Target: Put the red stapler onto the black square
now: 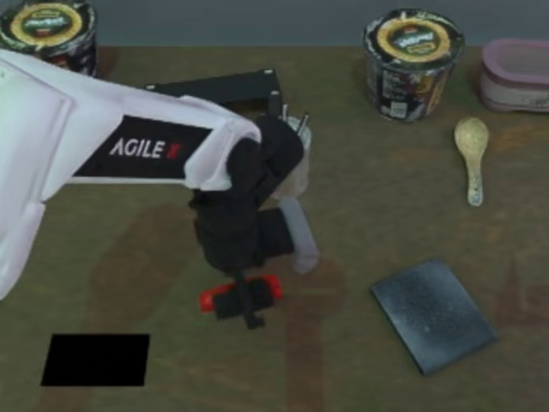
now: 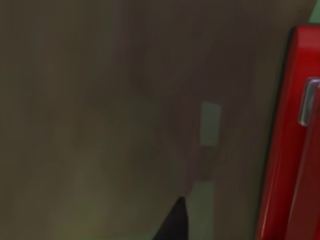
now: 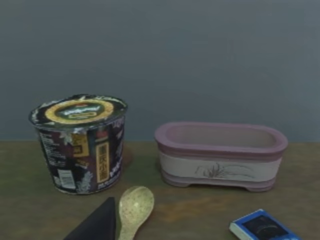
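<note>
The small, glossy bright red stapler (image 1: 241, 294) lies lengthwise across the middle of the table, a little toward the near edge in my top view. My left gripper (image 1: 244, 300) is right over its middle, black fingers straddling the red body so that only the two red ends show on either side. In the left wrist view the stapler (image 2: 290, 145) fills one edge as a tall red slab with a small metal tab on it, and a single dark fingertip (image 2: 172, 225) pokes in over the bare table (image 2: 100, 125). I cannot tell from these views whether the jaws have actually closed on the stapler or only bracket it.

The flat matte black square (image 1: 95, 360) sits well apart from the stapler, near the front left corner of the table.

Just behind the left arm's wrist a pale translucent cup (image 1: 298, 163) is partly hidden, with a black bench-like stand (image 1: 223, 87) behind that. To the right lies a grey speckled tilted slab (image 1: 433, 315). Farther back on the right stand a printed instant-noodle tub (image 1: 413, 62), a speckled beige spoon (image 1: 471, 154) and a pink oblong planter (image 1: 515, 75). A second noodle tub (image 1: 50, 34) sits at the back left.

My right gripper is out of the top view.
</note>
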### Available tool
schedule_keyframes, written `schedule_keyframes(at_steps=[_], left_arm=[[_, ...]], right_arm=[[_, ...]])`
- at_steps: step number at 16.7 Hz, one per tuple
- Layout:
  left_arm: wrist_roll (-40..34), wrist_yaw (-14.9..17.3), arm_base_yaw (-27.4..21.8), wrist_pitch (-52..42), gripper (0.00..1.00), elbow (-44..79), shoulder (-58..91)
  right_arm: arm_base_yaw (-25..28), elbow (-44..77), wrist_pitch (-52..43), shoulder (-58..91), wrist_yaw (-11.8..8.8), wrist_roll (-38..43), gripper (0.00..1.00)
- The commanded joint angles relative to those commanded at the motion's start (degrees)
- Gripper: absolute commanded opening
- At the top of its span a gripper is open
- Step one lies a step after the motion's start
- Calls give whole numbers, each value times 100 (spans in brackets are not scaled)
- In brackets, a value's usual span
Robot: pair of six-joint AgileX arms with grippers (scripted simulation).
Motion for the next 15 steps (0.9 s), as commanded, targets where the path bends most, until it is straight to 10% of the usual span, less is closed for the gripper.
schedule_keyframes(at_steps=[5, 15], left_arm=[[0, 0, 0, 0, 2, 0, 0], [11, -2, 0, -19, 0, 17, -10]], right_arm=[[0, 0, 0, 0, 0, 0, 100], [0, 0, 0, 0, 0, 0, 100]])
